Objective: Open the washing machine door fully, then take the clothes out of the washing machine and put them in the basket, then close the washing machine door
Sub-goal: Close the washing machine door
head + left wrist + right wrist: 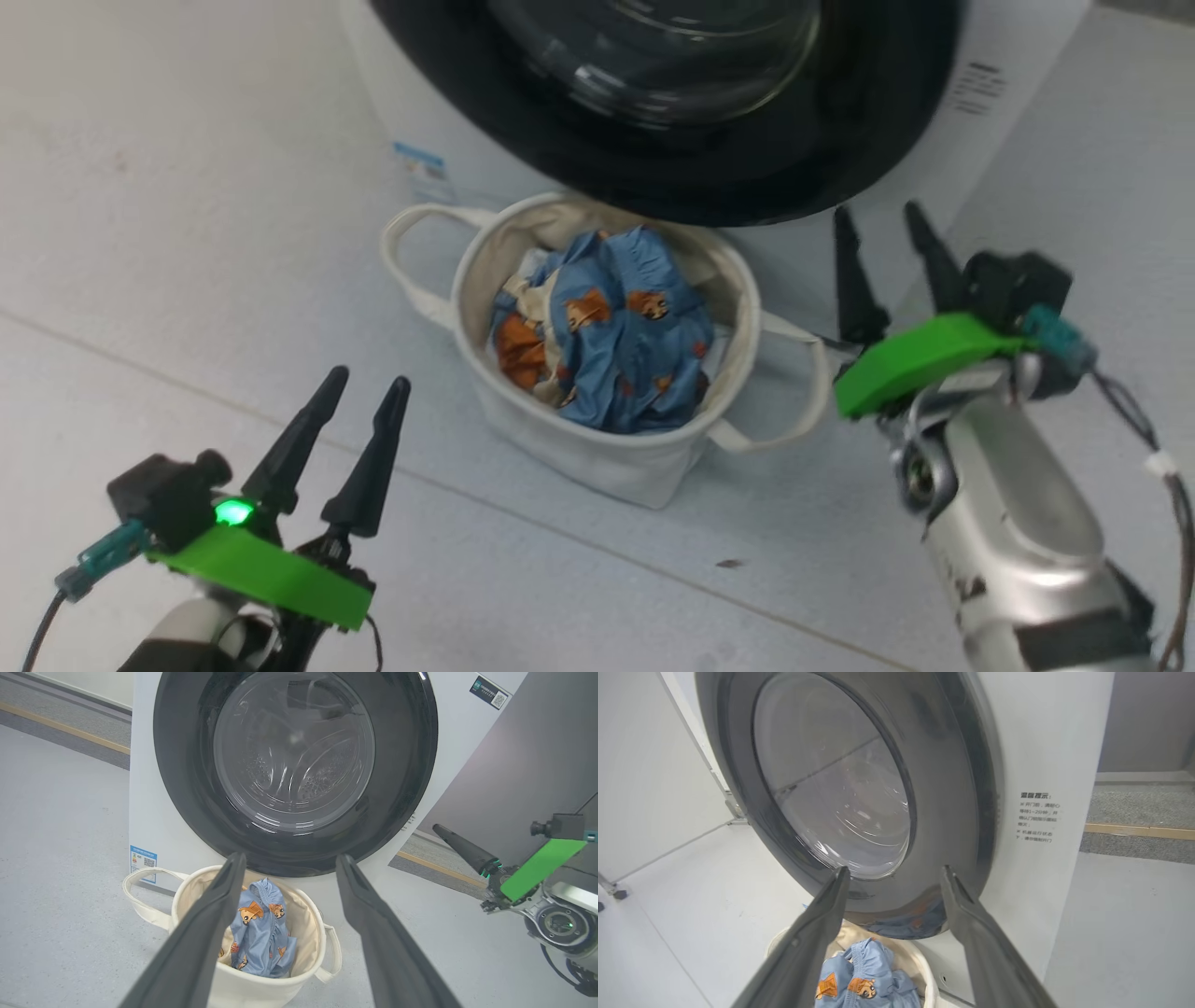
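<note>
The glossy black washing machine door lies flat against the white washing machine. Directly below it on the floor stands the cream basket, and the blue bear-print clothes are heaped inside. My left gripper is open at the lower left, short of the basket, holding nothing. At the basket's right, my right gripper is open and empty, its fingertips near the door's lower rim.
Pale grey floor spreads all around the basket. A blue label sticker sits low on the machine's front. A grey panel rises to the right of the machine, with a wood strip along the floor edge.
</note>
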Motion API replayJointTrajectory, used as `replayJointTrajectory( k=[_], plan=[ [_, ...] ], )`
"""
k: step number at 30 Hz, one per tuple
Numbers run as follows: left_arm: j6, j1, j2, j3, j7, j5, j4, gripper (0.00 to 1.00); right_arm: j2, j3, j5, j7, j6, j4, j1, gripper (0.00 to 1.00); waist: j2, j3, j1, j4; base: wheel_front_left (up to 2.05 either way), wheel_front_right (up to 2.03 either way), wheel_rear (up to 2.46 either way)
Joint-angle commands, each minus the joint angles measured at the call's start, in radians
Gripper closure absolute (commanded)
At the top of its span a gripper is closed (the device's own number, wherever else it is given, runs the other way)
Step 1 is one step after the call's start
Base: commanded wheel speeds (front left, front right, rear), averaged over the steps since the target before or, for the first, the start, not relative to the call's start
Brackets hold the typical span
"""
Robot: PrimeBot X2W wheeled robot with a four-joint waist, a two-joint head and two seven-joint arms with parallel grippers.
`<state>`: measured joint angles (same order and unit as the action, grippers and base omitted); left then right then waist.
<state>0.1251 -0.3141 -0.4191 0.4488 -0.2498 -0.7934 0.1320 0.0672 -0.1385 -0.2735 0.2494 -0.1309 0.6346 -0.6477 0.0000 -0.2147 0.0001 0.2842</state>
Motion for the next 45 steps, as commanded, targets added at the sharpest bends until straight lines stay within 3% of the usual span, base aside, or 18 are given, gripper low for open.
replayJointTrajectory(
  k=[1, 10, 15, 27, 45],
  plan=[
    [0.006, -0.003, -0.045, -0.06, -0.012, 0.01, -0.016, 0.0, -0.017, -0.048, -0.022, 0.012, 0.0, -0.074, 0.033, 0.0, 0.0, 0.061, -0.0001, -0.071, 0.0, 0.0, 0.0],
    [0.006, 0.082, -0.052, -0.131, -0.012, 0.038, 0.023, 0.0, -0.017, -0.111, -0.019, -0.001, 0.0, -0.314, 0.31, 0.0, 0.0, 0.154, -0.0001, -0.238, 0.0, 0.0, 0.0],
    [0.006, 0.118, -0.054, -0.143, -0.012, 0.007, 0.009, 0.0, -0.017, -0.098, -0.004, -0.043, 0.0, -0.434, 0.456, 0.0, 0.0, 0.184, -0.0001, -0.292, 0.0, 0.0, 0.0],
    [0.006, 0.156, -0.062, -0.195, -0.012, 0.032, -0.017, 0.0, -0.017, -0.063, 0.006, -0.095, 0.0, -0.625, 0.623, 0.0, 0.0, 0.188, -0.0001, -0.334, 0.0, 0.0, 0.0],
    [0.006, 0.16, -0.056, -0.186, -0.012, 0.028, -0.042, 0.0, -0.017, -0.059, 0.016, -0.141, 0.0, -0.707, 0.641, 0.0, 0.0, 0.172, -0.0001, -0.31, 0.0, 0.0, 0.0]
  ],
)
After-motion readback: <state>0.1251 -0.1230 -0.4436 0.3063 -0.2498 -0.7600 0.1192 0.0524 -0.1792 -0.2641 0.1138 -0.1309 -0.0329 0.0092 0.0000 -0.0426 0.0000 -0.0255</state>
